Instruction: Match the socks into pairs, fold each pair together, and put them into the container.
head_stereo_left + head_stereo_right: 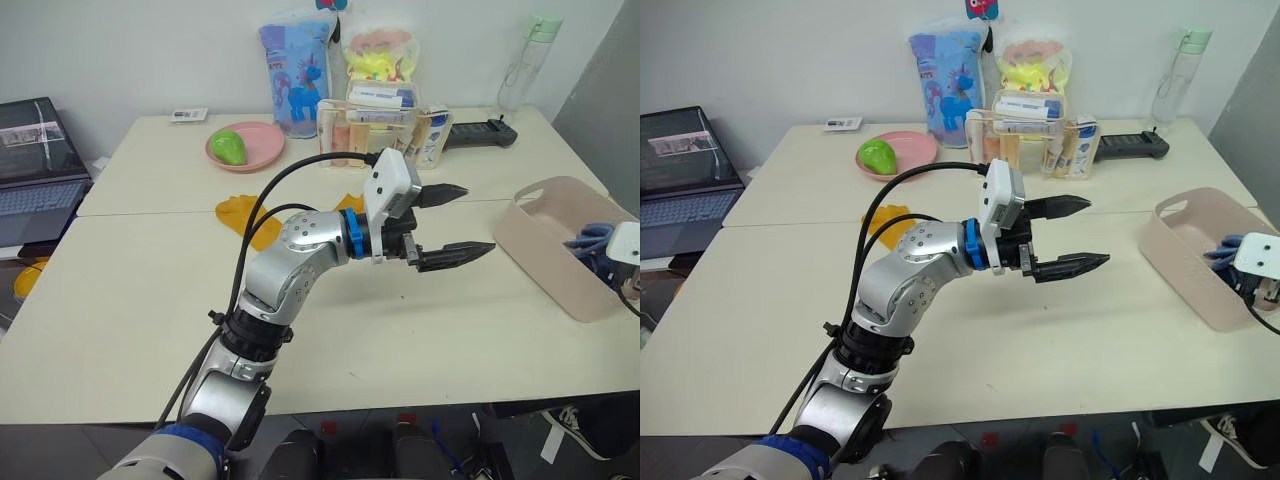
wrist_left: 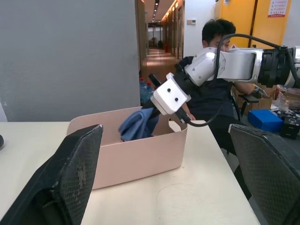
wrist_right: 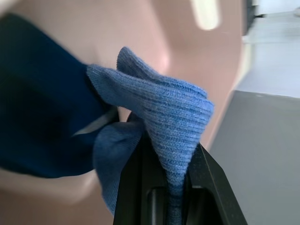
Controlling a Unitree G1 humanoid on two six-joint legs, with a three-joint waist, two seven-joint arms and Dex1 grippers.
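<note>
Inside container (image 1: 545, 235): right pincer (image 3: 161, 187) clamps light blue sock pair (image 3: 164, 112); left pincer (image 1: 455, 222) agape, empty.

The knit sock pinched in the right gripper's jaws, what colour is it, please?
Light blue knit sock, clearest in the right wrist view.

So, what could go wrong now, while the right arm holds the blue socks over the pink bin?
1. The light blue socks are pinched between the right gripper fingers; on release the knit may cling and get pulled back out of the container.
2. The yellow socks lie behind the left arm; reaching back, the open left gripper could drag them off the table.
</note>
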